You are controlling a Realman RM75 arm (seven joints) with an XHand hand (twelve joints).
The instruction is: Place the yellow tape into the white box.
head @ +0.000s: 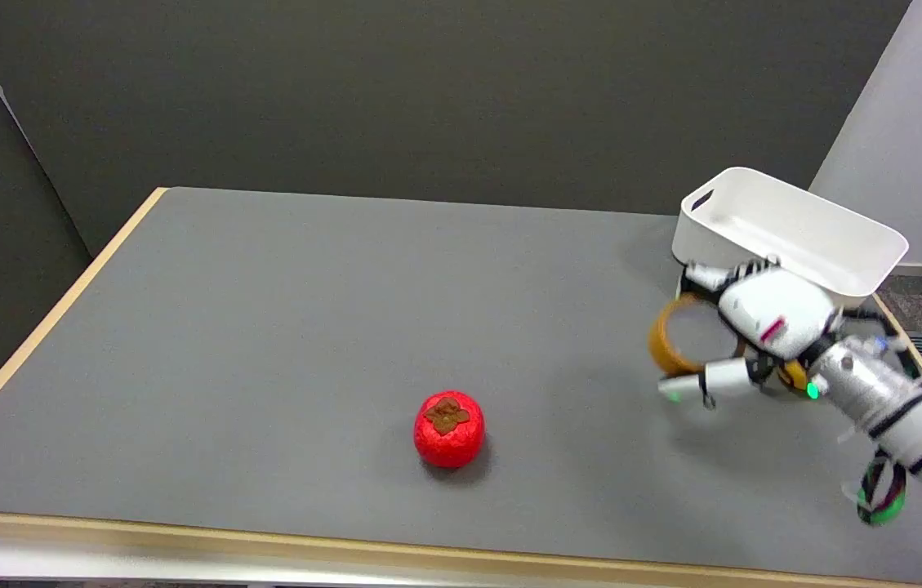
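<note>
Head view: a matte grey worktop with a pale wood edge stands before dark grey walls. At its 3 o'clock edge sits a smooth, rounded white box. The right hand, palm down, holds the yellow tape, a ring, just at the box's 7 o'clock. A glossy red persimmon lies at 6 o'clock.

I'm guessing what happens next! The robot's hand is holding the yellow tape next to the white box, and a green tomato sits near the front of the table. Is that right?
Almost. The fruit toy is red, not green, as the head view shows. The rest holds: the right hand holds the yellow tape beside the white box, and the fruit toy sits near the table's front edge.
</note>
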